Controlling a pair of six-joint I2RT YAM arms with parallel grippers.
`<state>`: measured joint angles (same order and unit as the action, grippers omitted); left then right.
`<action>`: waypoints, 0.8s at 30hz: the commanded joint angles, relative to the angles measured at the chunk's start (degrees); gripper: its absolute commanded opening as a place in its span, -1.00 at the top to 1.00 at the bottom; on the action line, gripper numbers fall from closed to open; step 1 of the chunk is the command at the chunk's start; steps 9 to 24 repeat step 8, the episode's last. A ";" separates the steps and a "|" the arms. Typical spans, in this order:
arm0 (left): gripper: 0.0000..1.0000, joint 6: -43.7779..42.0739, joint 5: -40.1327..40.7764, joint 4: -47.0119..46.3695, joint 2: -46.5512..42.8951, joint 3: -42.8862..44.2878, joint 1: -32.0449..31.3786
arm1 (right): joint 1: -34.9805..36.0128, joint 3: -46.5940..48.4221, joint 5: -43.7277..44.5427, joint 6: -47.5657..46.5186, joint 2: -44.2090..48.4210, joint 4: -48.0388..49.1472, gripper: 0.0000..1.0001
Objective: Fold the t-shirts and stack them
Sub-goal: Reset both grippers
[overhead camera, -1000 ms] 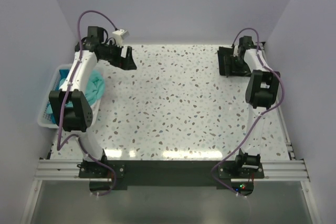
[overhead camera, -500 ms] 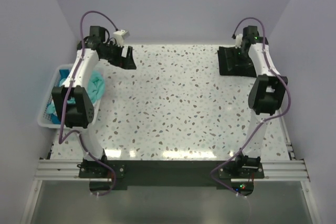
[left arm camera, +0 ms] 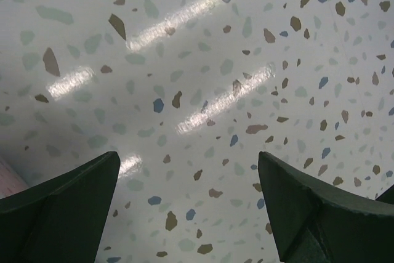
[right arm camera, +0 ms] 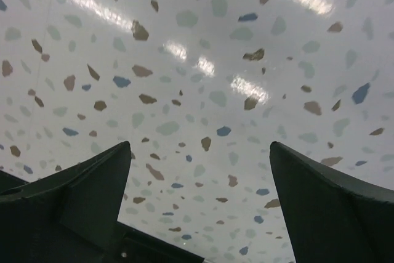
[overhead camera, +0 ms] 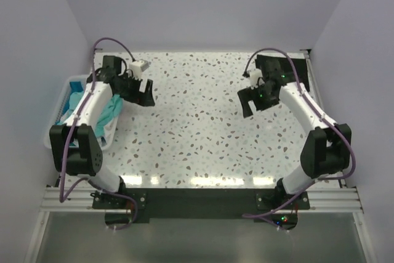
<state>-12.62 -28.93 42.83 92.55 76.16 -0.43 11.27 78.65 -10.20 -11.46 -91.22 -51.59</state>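
The left claw [overhead camera: 146,94] hangs released, its two dark fingers [left arm camera: 68,207] spread wide. Its wrist view shows only the speckled table [overhead camera: 197,140] and streaks of light glare in the gap between them. This claw sits over the back left part of the table, a little to the right of the white slatted basket [overhead camera: 72,80] at the table's left edge. The teal t-shirts [overhead camera: 113,106] lie heaped in that basket. One spills over the inner rim toward the table, near the left claw, to its left and slightly closer to the arm bases. The left arm partly hides the heap.

The right claw [overhead camera: 247,101] is also released, its fingers [right arm camera: 320,201] standing apart above bare speckled surface and holding nothing. It hovers right of the table's middle, toward the back. The black t-shirt [overhead camera: 297,64] lies in the back right corner of the table, behind and to the right of this claw and clear of it. The right arm and its purple cable cross in front of the shirt. Whether it is folded cannot be told.
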 commanded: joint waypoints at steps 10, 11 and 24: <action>-1.00 0.14 3.70 -6.27 -13.71 -13.93 0.43 | 0.33 -11.50 -2.81 1.53 10.44 3.78 -0.97; -1.00 0.14 3.70 -6.27 -13.71 -13.93 0.43 | 0.33 -11.50 -2.81 1.53 10.44 3.78 -0.97; -1.00 0.14 3.70 -6.27 -13.71 -13.93 0.43 | 0.33 -11.50 -2.81 1.53 10.44 3.78 -0.97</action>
